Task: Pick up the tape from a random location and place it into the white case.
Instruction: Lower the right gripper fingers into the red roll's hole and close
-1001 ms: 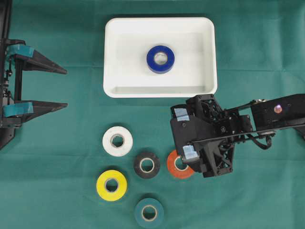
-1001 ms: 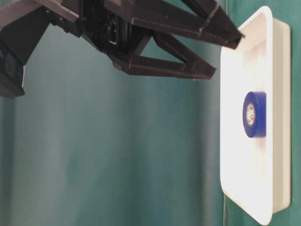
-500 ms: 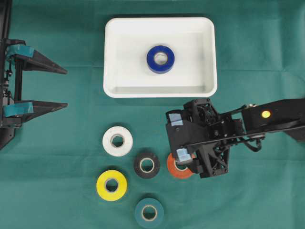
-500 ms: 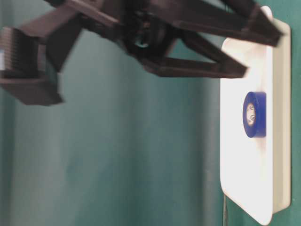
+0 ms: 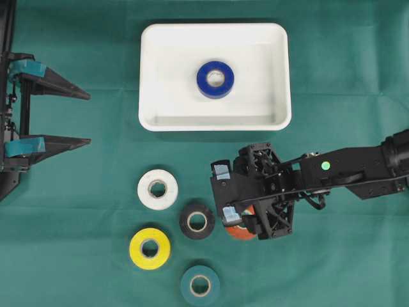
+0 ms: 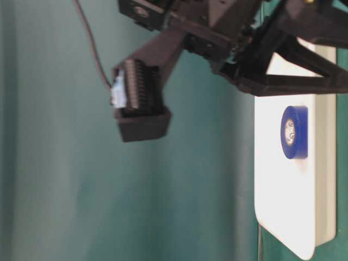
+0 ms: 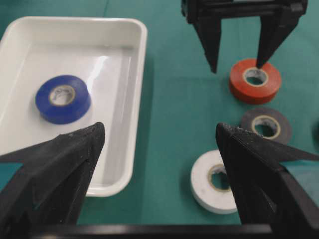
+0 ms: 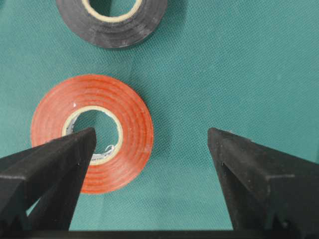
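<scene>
The right end effector (image 8: 149,142) is hanging wide open over the flat orange tape roll (image 8: 91,133), one finger (image 8: 47,172) lying across its core hole, the other over bare green bench cloth (image 8: 239,64). Just beyond is sitting a black tape roll (image 8: 110,19). Farther off, the shallow white plastic case (image 5: 215,121) is holding a blue roll (image 5: 215,78). The left end effector (image 5: 78,119) is sitting open, well apart.

Orange tape roll (image 8: 92,132), green cloth (image 8: 224,64)

Overhead top-down; table-level sideways; wrist cams close, forward.
</scene>
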You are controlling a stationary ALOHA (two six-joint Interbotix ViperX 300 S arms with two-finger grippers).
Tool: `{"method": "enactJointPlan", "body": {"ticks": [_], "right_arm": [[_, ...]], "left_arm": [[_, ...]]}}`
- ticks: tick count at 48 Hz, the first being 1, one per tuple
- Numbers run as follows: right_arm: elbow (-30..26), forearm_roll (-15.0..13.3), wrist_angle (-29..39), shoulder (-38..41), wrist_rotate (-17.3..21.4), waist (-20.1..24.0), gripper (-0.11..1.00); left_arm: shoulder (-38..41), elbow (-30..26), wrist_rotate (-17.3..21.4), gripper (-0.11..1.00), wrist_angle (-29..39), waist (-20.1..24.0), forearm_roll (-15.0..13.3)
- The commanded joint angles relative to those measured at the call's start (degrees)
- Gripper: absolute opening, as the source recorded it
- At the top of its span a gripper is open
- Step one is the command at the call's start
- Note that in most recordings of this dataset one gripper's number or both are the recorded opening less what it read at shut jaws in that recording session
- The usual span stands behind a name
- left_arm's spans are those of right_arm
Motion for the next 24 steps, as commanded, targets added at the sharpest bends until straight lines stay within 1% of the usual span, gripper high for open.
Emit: {"method": "enactJointPlan", "body": {"ticks": [1, 11, 24], "right_arm": [[-0.3, 0.0, -1.5, 0.4, 0.3, -0.1, 0.91], [0.0, 0.0, -4.0, 2.7, 0.3, -0.1, 0.91], [0.1, 0.0, -5.1, 4.9, 0.3, -0.1, 0.91]], "left_arm": [[0.4, -0.7, -0.1, 0.94, -0.4, -0.1, -0.1], [0.4, -0.7, -0.1, 0.94, -0.3, -0.1, -0.1], [0.4, -0.7, 0.0, 0.94, -0.2, 0.1, -0.1]]}}
